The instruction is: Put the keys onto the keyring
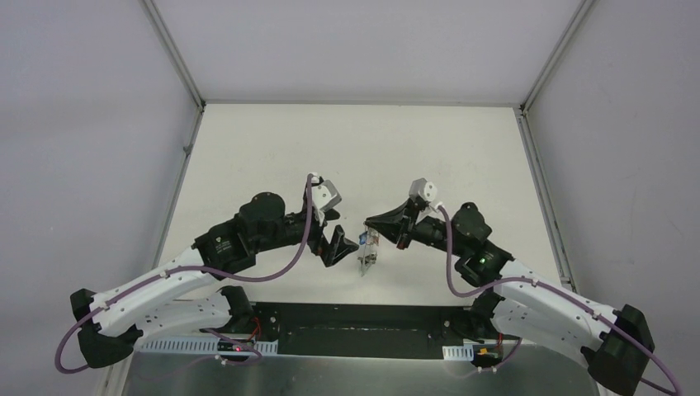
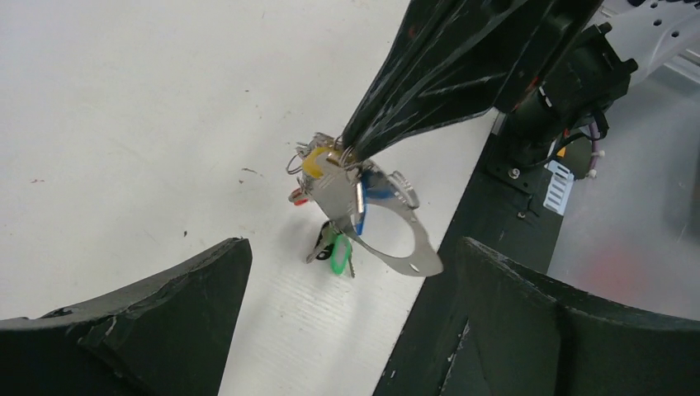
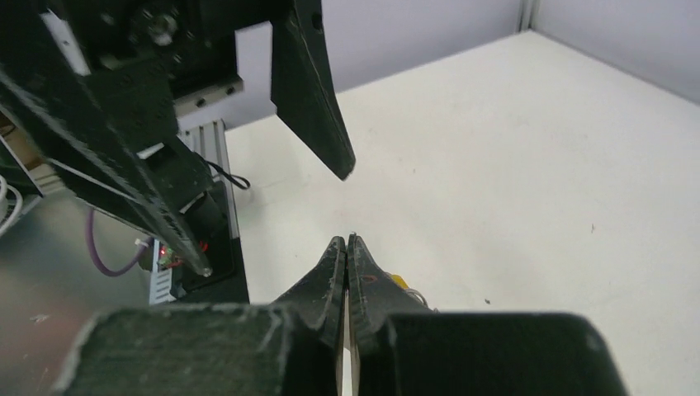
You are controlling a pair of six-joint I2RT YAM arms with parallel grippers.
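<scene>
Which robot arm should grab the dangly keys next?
Left. The left gripper is open and empty beside the keys; the right gripper is shut, holding up the keyring they hang from.

The white bench [image 1: 272, 148] is showing a few small dark specks [image 2: 248, 172], and a black base plate [image 1: 355, 323] is lying along its near edge.

Silvery keyring [image 2: 423, 243]; keys [image 2: 337, 254] tagged yellow, green, blue, red; white table [image 2: 124, 99].
</scene>
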